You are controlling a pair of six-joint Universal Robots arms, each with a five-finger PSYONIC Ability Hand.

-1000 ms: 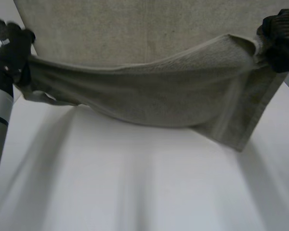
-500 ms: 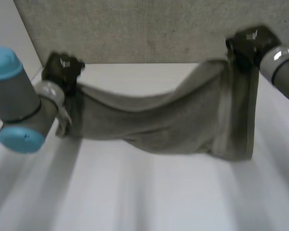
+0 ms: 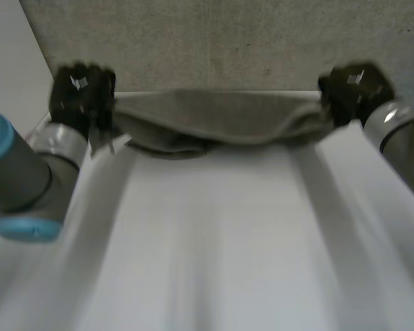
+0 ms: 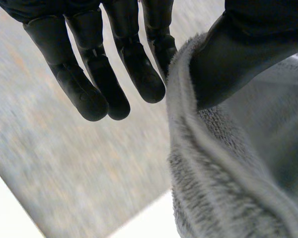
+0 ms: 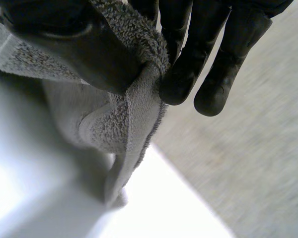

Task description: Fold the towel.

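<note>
A grey-green towel (image 3: 214, 125) is stretched between my two hands along the far edge of the white table (image 3: 221, 241), billowing in the air above the tabletop. My left hand (image 3: 81, 93) holds its left end. In the left wrist view the thumb (image 4: 238, 54) pinches the towel's hem (image 4: 213, 183) against a finger, while the other fingers (image 4: 94, 84) stay straight and free. My right hand (image 3: 352, 88) holds the right end. In the right wrist view its thumb (image 5: 84, 49) clamps the towel's edge (image 5: 114, 124) against the fingers (image 5: 188, 64).
A grey speckled surface (image 3: 228, 41) lies just beyond the table's far edge, right behind the towel and both hands. Both forearms (image 3: 27, 172) reach along the table's sides.
Both hands have moved closer together and lower. The towel, which hung low between them, now billows up in the air.
</note>
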